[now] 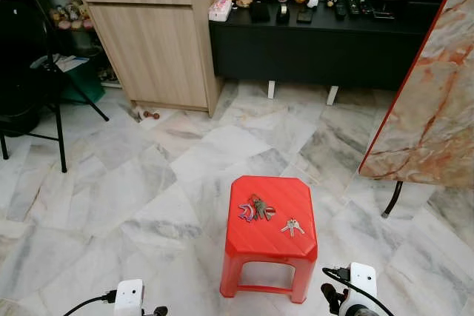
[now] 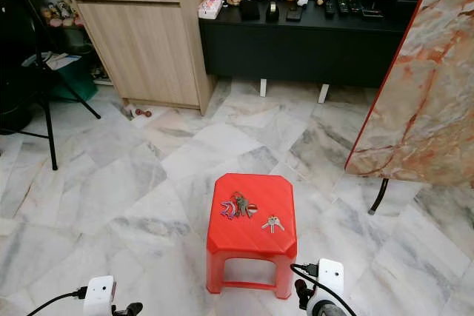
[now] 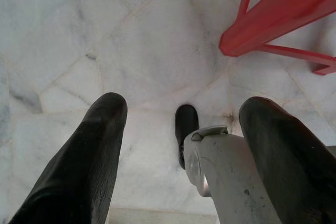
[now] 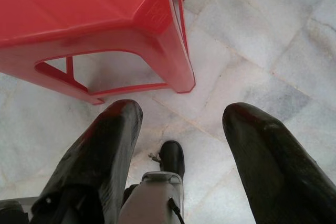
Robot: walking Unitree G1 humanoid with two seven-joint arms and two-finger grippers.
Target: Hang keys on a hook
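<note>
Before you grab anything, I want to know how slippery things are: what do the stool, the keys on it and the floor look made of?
The red stool looks like moulded plastic: one uniform colour, smooth matt top, rounded edges. Both key bunches look like metal, grey with small glints; one seems to carry a purple piece, material unclear. The floor looks like polished marble or marble-look tile: grey veining, joints, soft sheen.

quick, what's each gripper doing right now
left gripper: open, holding nothing, over the floor
right gripper: open, holding nothing, beside the stool

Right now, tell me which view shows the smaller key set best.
The left eye view: the smaller key set lies in plain sight on the red stool. The right eye view matches it. The right wrist view catches the stool's top edge.
</note>
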